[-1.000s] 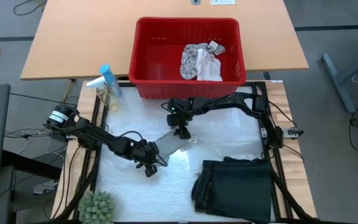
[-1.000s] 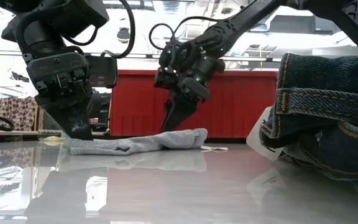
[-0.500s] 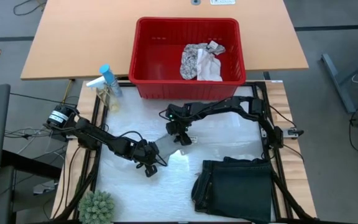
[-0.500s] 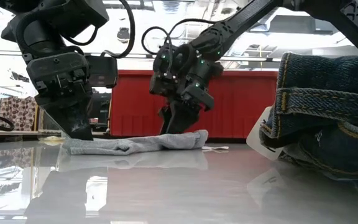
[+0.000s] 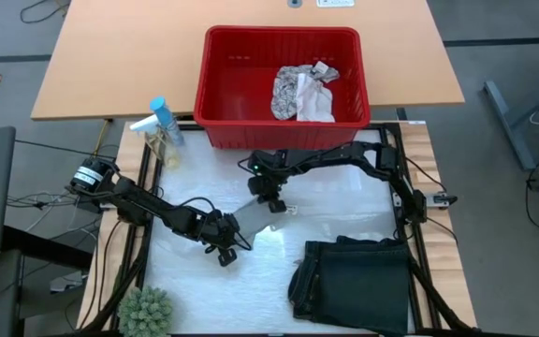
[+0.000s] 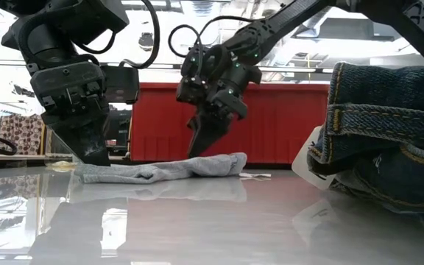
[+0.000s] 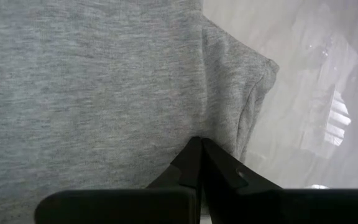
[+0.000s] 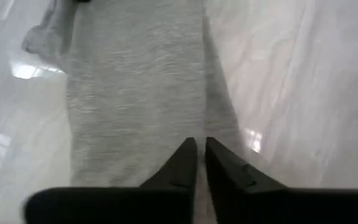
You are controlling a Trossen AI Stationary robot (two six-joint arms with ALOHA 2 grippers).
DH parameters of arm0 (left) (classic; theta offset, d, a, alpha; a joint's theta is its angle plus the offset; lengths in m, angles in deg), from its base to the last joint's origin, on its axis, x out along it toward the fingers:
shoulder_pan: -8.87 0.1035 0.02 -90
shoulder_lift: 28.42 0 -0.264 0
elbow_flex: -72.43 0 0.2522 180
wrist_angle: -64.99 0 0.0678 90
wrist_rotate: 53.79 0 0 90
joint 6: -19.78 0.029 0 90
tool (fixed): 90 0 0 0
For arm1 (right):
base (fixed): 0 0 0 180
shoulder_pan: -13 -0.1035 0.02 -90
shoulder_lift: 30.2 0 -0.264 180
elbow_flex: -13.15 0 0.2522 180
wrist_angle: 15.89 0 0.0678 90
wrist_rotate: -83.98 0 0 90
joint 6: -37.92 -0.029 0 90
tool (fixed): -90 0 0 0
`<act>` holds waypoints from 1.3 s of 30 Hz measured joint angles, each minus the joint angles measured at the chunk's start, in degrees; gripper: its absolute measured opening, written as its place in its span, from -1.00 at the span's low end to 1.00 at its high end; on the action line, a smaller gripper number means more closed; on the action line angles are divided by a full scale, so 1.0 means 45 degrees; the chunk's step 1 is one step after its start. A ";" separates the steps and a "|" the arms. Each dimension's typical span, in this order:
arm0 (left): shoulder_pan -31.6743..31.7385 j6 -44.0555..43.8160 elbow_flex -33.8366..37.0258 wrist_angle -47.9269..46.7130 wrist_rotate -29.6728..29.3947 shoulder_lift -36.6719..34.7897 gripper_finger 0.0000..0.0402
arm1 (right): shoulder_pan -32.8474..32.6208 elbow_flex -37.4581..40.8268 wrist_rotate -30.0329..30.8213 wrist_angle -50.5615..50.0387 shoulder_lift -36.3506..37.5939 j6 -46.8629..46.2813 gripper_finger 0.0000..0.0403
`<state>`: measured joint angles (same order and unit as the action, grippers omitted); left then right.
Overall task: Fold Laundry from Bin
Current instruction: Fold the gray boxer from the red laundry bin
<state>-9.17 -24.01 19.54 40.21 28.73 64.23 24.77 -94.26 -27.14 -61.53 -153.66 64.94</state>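
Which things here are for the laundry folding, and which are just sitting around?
For the job:
- grey cloth lying on the table, with the left pincer and right pincer at its two ends
- red bin
- patterned cloth in the bin
- dark folded garment

Just sitting around:
- spray bottle
- little green plant

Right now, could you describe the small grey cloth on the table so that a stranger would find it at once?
Start at the red bin; on the shiny white table just in front of it lies the small grey cloth, flat between the two grippers. Unlike the dark folded garment nearby, it is pale, plain and narrow.
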 joint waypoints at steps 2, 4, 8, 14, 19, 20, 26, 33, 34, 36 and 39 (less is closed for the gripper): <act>0.0000 -0.0005 0.0000 0.0000 -0.0004 0.0000 -1.00 | 0.0085 -0.0436 -0.0003 -0.0302 0.0000 0.0000 -0.90; 0.0000 -0.0010 0.0000 0.0000 -0.0005 0.0000 -1.00 | 0.0113 -0.0812 -0.0006 -0.0483 0.0023 0.0005 -0.93; 0.0000 -0.0017 0.0000 -0.0002 -0.0002 0.0000 -1.00 | 0.0198 -0.1207 -0.0025 -0.0835 0.0034 -0.0306 -0.77; 0.0000 -0.0033 0.0000 -0.0005 0.0000 0.0000 -1.00 | 0.0167 -0.1301 -0.1043 -0.1671 -0.0080 0.0284 -0.42; 0.0000 -0.0050 0.0000 0.0000 0.0000 0.0000 -1.00 | -0.0163 -0.1215 -0.0838 -0.1483 -0.0290 0.0761 -0.10; 0.0000 -0.0053 0.0000 0.0005 0.0000 0.0000 -1.00 | -0.0203 -0.1218 -0.0716 -0.1429 -0.0336 0.0763 -0.06; 0.0000 -0.0114 0.0000 0.0005 0.0019 0.0002 -1.00 | -0.0175 -0.1194 -0.0652 -0.1407 -0.0795 0.0680 0.00; 0.0000 -0.0107 0.0000 0.0010 0.0010 0.0005 -1.00 | -0.0151 -0.1199 -0.0647 -0.1622 -0.1010 0.0787 -0.30; 0.0000 -0.0107 0.0000 0.0010 0.0007 0.0005 -1.00 | -0.0151 -0.1199 -0.0647 -0.1633 -0.1010 0.0787 -0.38; 0.0000 -0.0107 0.0000 0.0010 -0.0016 0.0005 -1.00 | -0.0142 -0.1199 -0.0647 -0.1680 -0.1010 0.0777 -0.53; 0.0000 -0.0112 0.0000 0.0010 -0.0034 0.0005 -1.00 | -0.0076 -0.1199 -0.0647 -0.1694 -0.1005 0.0701 -0.79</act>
<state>-9.17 -24.51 19.54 40.25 28.57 64.25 24.43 -99.65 -30.05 -69.15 -158.19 68.10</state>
